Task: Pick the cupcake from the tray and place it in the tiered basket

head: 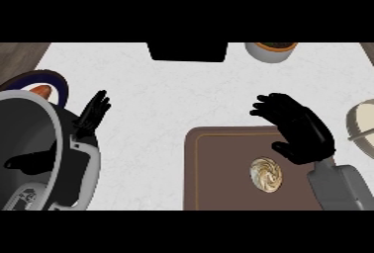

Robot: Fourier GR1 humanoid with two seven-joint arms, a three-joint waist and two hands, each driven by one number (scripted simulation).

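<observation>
A cupcake [265, 174] with swirled cream frosting stands on the brown tray [219, 173], near its middle. My right hand [300, 129] hovers over the tray's upper right corner, just above and right of the cupcake, fingers relaxed and apart, holding nothing. My left hand [91, 113] rests at the left with fingers straight and pointing up. Filling the left edge is the grey, round tiered basket [44, 148], its upper tier hiding part of my left forearm.
A dark blue plate [45, 84] with an orange item lies behind the basket at far left. A black box [188, 51] and a grey cup [270, 51] sit at the counter's back. A pale round object [363, 126] shows at the right edge.
</observation>
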